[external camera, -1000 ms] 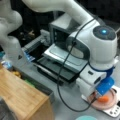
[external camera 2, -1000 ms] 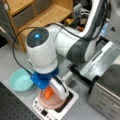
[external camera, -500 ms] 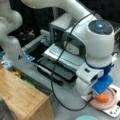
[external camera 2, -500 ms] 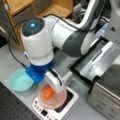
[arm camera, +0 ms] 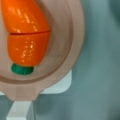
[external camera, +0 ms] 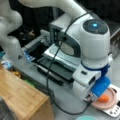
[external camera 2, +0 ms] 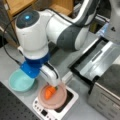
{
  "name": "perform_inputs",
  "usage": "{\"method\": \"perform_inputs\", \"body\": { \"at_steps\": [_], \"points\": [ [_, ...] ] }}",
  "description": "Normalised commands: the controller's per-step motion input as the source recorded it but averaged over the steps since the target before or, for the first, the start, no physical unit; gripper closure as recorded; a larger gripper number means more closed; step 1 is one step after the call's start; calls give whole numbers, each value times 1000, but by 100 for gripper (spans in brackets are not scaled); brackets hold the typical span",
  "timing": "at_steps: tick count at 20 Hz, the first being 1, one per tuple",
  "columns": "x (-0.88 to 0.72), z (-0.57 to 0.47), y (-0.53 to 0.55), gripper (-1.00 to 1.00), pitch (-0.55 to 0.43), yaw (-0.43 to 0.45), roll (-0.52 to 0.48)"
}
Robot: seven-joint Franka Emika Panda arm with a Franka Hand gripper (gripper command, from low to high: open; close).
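I've brought the gripper (external camera 2: 55, 86) up over the carrot (external camera 2: 49, 92) in the pink pan (external camera 2: 60, 100) (on the white cooktop (external camera 2: 68, 102)). I cannot tell whether it is clenched or released.

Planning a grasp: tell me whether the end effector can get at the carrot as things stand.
Probably yes: the end effector hangs right beside the carrot, which lies uncovered in the pink pan with nothing in the way.

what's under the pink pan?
The pink pan with the toy carrot sits on a white cooktop; its buttons show in a front view. The cooktop's top is mostly covered by the pan. The gripper hangs just above the carrot.
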Motion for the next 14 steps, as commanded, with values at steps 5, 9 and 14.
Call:
{"method": "perform_inputs", "body": {
  "at_steps": [5, 9, 14],
  "points": [
    [201, 95, -225, -100, 50, 93, 38],
    [198, 77, -95, -100, 60, 77, 39],
    [232, 42, -149, -100, 44, 204, 85]
  ]
}}
